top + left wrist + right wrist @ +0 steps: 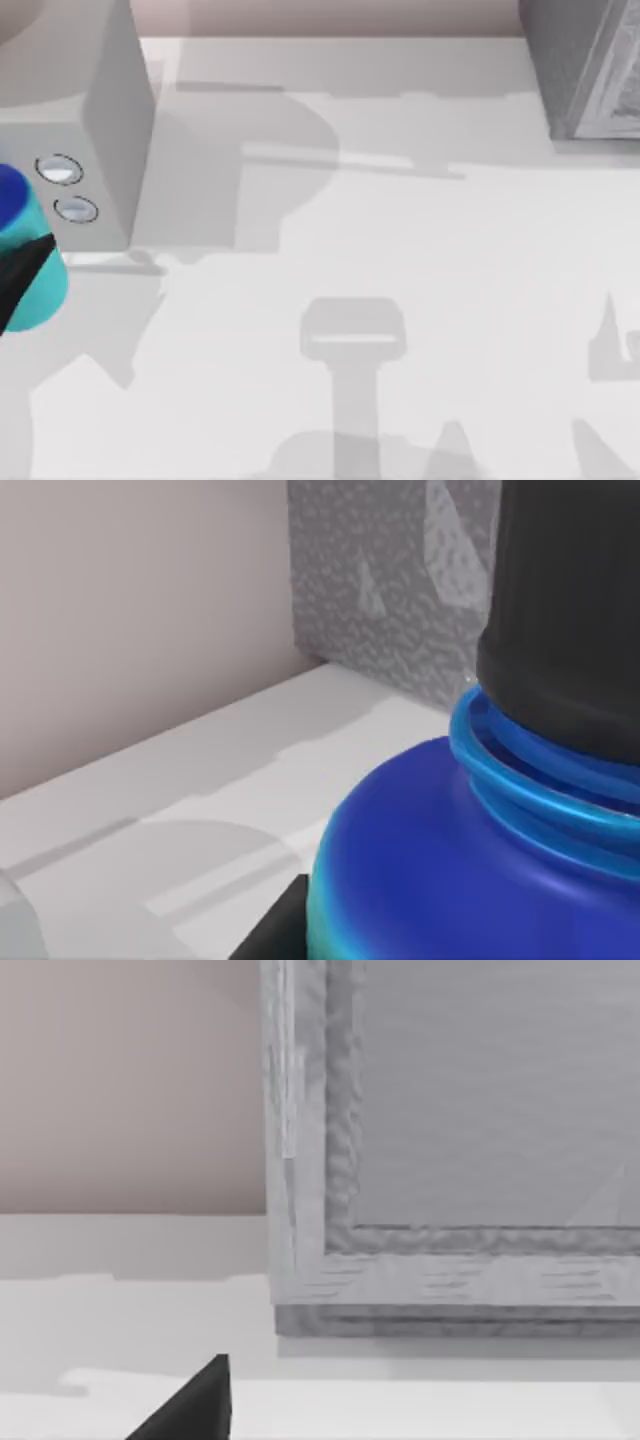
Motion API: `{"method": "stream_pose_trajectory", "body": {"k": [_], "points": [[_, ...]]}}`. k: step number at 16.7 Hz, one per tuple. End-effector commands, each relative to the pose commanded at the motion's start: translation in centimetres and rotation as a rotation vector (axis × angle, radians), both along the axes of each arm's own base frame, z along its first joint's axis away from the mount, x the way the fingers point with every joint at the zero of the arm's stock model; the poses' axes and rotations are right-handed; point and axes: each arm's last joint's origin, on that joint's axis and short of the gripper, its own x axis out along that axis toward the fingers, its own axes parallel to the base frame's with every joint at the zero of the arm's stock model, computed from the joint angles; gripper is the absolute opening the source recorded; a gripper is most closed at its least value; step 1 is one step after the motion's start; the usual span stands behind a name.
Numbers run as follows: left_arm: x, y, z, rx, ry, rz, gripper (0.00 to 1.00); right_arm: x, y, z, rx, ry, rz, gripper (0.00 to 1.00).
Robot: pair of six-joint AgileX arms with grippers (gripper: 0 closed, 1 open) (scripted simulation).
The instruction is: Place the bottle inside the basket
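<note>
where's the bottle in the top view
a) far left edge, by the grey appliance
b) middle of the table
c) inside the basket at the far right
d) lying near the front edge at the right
a: the bottle sits at the far left edge, next to the grey appliance with two round knobs, while the basket is at the top right corner with no bottle on it.

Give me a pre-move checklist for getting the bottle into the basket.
1. Bottle located: ok, at the table's left edge in the top view.
2. Left pincer closed on the bottle: cannot tell; a dark part crosses its cyan body.
3. Cap on: ok.
4. Basket located: ok, far right corner.
5. Table between them free of objects: ok.
6. Right pincer away from the basket: cannot tell.
</note>
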Motion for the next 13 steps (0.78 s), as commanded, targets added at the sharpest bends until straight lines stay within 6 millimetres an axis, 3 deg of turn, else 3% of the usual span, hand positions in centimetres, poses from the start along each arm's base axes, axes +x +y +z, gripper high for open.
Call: {"method": "stream_pose_trajectory", "body": {"k": [3, 9, 13], "points": [[-1.1, -0.2, -0.4, -0.021, 0.011, -0.03, 0.0, 0.0, 0.0, 0.0, 0.0, 0.0, 0.0, 1.0], [-1.1, -0.2, -0.3, -0.02, 0.009, -0.033, 0.0, 0.0, 0.0, 0.0, 0.0, 0.0, 0.0, 1.0], [-0.2, 0.3, 1.8, -0.033, 0.019, -0.042, 0.0, 0.0, 0.0, 0.0, 0.0, 0.0, 0.0, 1.0]]}}
